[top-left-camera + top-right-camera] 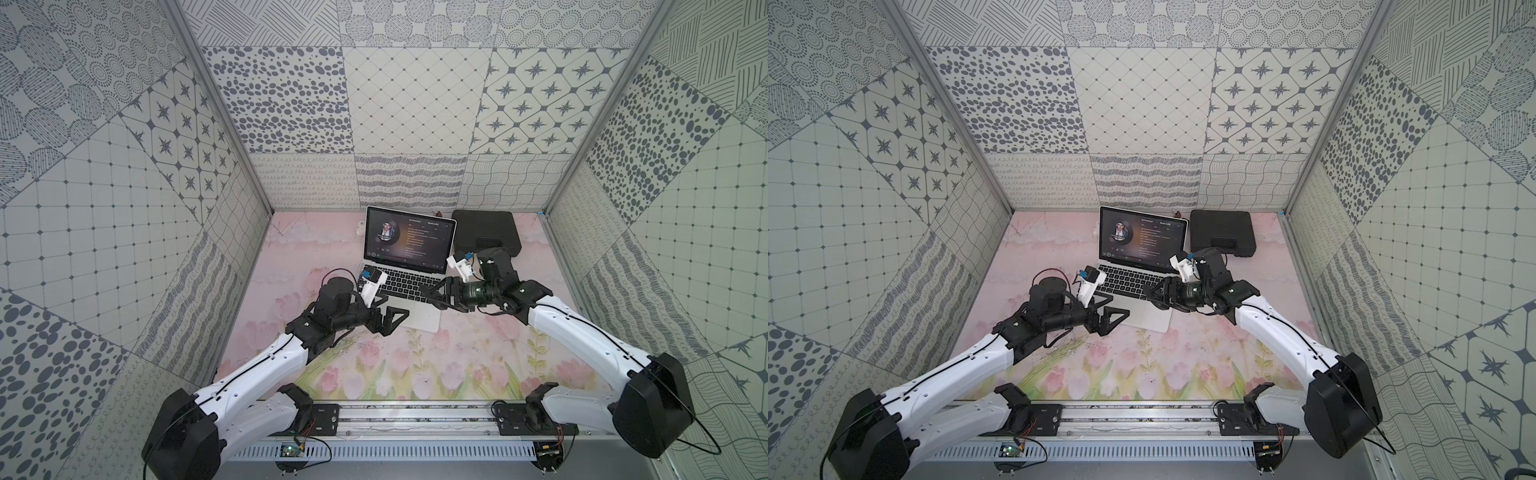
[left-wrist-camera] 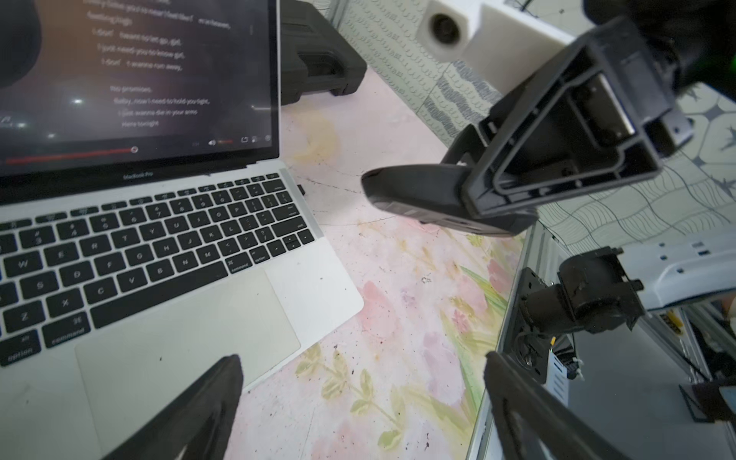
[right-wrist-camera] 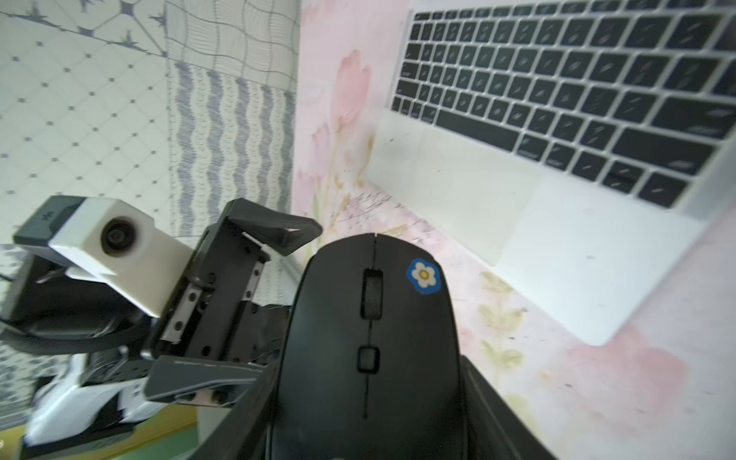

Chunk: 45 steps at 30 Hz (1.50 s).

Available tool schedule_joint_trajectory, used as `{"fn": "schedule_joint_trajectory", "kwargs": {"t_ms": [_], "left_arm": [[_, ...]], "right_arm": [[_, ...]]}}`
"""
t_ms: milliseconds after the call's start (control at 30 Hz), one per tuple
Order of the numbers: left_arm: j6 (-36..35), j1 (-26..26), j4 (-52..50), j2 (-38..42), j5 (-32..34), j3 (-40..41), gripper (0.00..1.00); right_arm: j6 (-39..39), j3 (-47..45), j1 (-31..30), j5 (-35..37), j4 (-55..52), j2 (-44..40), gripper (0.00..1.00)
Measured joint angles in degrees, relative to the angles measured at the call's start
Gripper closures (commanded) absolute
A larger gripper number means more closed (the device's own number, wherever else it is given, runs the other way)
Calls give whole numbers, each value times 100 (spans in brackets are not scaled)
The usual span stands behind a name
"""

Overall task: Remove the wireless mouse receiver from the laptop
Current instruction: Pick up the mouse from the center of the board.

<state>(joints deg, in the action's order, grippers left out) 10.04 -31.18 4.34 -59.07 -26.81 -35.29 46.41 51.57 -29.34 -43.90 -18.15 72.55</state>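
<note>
On the floral mat [image 1: 415, 374], in both top views: open laptop [image 1: 405, 286] [image 1: 1129, 282] toward the back, screen lit with a round portrait and text lines too small to read. Just behind and right of it, black case [image 1: 486, 232], front edge partly behind the right wrist. Over the laptop's front left corner, left gripper [image 1: 397, 306], jaws spread wide, nothing between. At the laptop's right side, right gripper [image 1: 430, 296], clamped on something dark, hard to make out from here. White camera block [image 1: 459, 268] across the laptop's right rear corner, hiding that edge.

In the left wrist view: tiny black receiver [image 2: 301, 188] plugged into the laptop's right edge near the rear corner, only a stub sticking out. Off to the side of it and apart, black mouse [image 2: 430, 199] in the right gripper's hold. Left fingers [image 2: 211, 398] far apart, one over the trackpad. Readable: "MacBook Pro" under the screen; "No promises", "Baby, now I need to hold you tight", "Here tonight"; "command" and "option" on keys.

In the right wrist view: mouse filling the gap between the right jaws, set partly apart at its width, pressed to its flanks. Beside the scroll wheel, blue sticker [image 3: 424, 275] with a white flower. Beyond, keyboard and trackpad, blurred, key legends unreadable.
</note>
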Motion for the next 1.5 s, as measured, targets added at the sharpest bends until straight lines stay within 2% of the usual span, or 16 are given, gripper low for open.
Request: {"fn": "schedule_joint_trajectory", "kwargs": {"t_ms": [200,400,600,833,967,1167,1333,1500], "left_arm": [[-1353,459,83,-190,-1134,-361,1],[-2457,907,-181,-334,-2374,-826,5],[-3501,960,-713,-715,-3475,-1471,8],[-4485,802,-1427,-1019,-4194,-1893,14],[-4806,752,-1639,-1097,-4435,-1971,24],[-5145,723,-1849,-1169,-4721,-2004,48],[-5425,721,-2039,-1252,-4804,-2070,55],[-5698,723,-2116,-1309,-4828,-2100,76]], "right_arm": [[859,-118,170,-1351,1106,55,47],[1172,-221,184,-2133,1628,11,48],[1237,-219,55,-2636,1803,11,48],[1300,-44,-361,-2828,1899,149,48],[1329,83,-595,-2857,1958,365,48],[1405,125,-658,-2874,2068,492,48],[1552,127,-675,-2927,2170,518,48],[1641,127,-699,-3008,2168,560,42]]}}
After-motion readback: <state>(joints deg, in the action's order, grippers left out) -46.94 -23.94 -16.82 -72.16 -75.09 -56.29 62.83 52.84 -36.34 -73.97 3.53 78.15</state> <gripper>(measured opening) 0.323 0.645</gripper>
